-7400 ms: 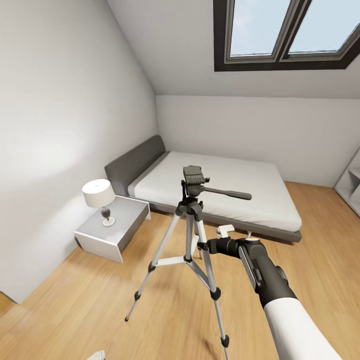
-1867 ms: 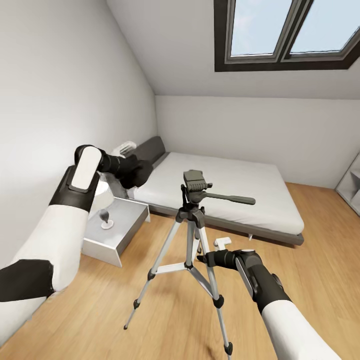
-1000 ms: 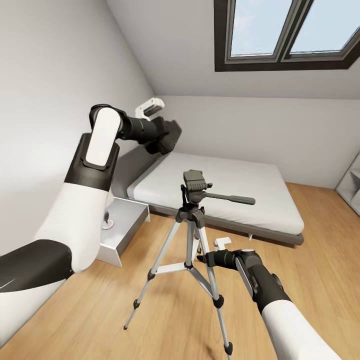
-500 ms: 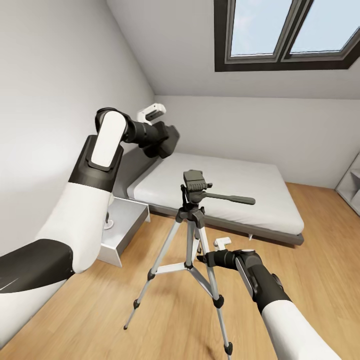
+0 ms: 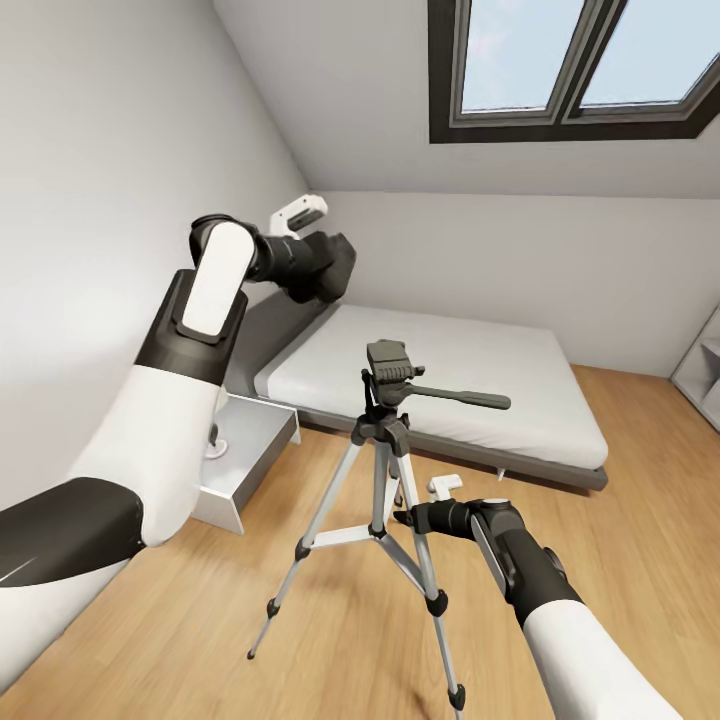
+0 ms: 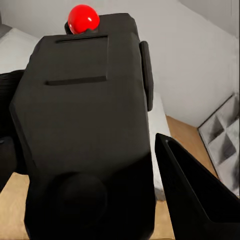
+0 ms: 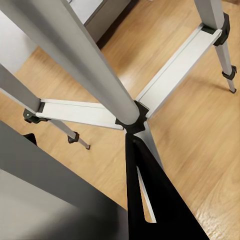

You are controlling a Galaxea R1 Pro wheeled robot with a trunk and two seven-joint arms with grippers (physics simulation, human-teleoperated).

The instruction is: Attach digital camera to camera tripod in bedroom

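Left claw (image 5: 335, 268): raised high at the left, clamped on the camera (image 6: 85, 135); one dark finger (image 6: 195, 195) shows beside the body.
Camera: held in the air above the bed's head end, up and left of the tripod (image 5: 385, 470), well apart from it; in the wrist view the red dot (image 6: 83, 18) sits at the far end of the black body, long axis running away along the fingers.
Right claw (image 5: 405, 519): low, right against a tripod leg; grip can't be made out.
Tripod: upright on the wood floor (image 5: 300, 640), three silver legs spread, black head up top, long handle (image 5: 462, 398) pointing right, roughly level.
Bed (image 5: 450, 385): behind the tripod, along the left wall.
Change: half a second back the left claw sat slightly lower; tripod and right arm unmoved.
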